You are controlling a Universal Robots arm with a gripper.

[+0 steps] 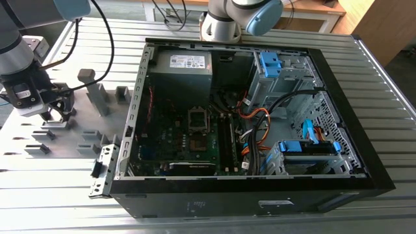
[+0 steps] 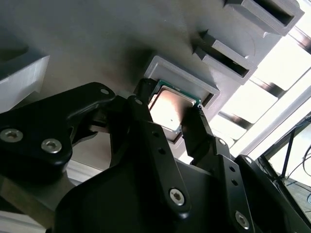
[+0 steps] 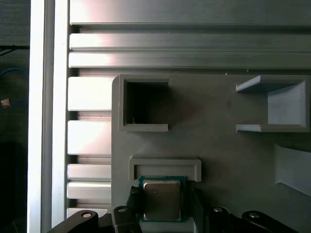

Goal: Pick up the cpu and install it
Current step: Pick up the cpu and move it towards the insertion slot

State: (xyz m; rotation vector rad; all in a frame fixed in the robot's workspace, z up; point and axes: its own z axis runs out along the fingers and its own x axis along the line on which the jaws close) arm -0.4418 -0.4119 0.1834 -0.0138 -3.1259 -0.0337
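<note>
The cpu (image 3: 162, 200), a small square chip with a silvery top and a green rim, lies in a shallow grey holder frame (image 3: 165, 165) on the grey fixture plate (image 1: 87, 114). My gripper (image 3: 163, 201) straddles it with one black finger against each of two opposite edges, so it looks shut on the chip. The second wrist view shows the cpu (image 2: 170, 110) between the fingertips (image 2: 194, 124) of the gripper (image 2: 169, 104), still low in the holder frame (image 2: 182, 77). In the exterior view my gripper (image 1: 55, 116) hangs over the plate at the exterior view's left, beside the open computer case (image 1: 130, 122).
The motherboard's black socket (image 1: 198, 118) lies inside the case, below the grey power supply box (image 1: 185, 66). Orange and black cables (image 1: 260, 126) and blue drive bays (image 1: 309, 148) fill the exterior view's right of the case. Grey posts and pockets (image 1: 97, 97) stand on the fixture plate.
</note>
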